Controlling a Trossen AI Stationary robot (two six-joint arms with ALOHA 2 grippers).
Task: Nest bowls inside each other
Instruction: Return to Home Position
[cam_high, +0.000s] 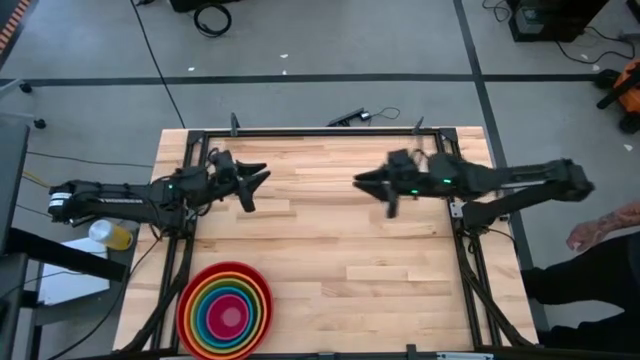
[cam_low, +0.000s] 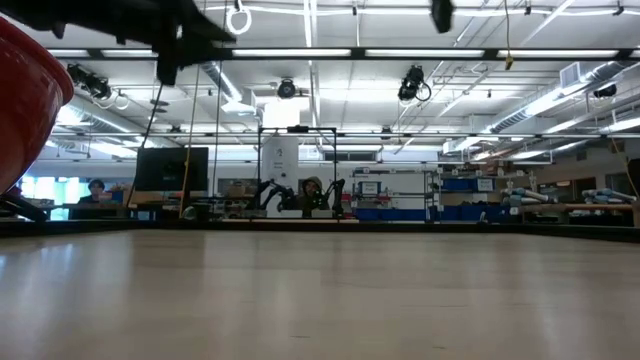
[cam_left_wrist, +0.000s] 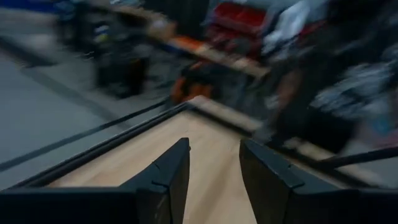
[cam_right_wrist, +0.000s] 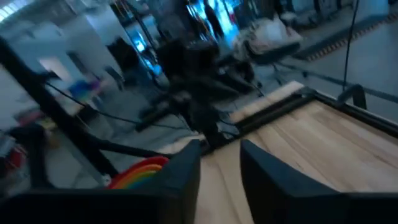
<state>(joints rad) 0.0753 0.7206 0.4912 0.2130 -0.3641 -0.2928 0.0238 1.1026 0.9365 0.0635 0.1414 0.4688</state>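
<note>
At the near left corner of the table (cam_high: 340, 270) the bowls (cam_high: 225, 312) sat nested in one stack, red outermost, magenta in the middle. Farther back, off the right edge, a person's hand (cam_high: 600, 232) showed. Beyond that, over the table's far half, the left gripper (cam_left_wrist: 214, 142) and right gripper (cam_right_wrist: 221, 143) faced each other, well apart, fingers parted, holding nothing.

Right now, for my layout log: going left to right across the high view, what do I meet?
Yellow object → nested bowls → right gripper → person's hand. The left gripper overlaps the bowls' span, so I omit it.
</note>
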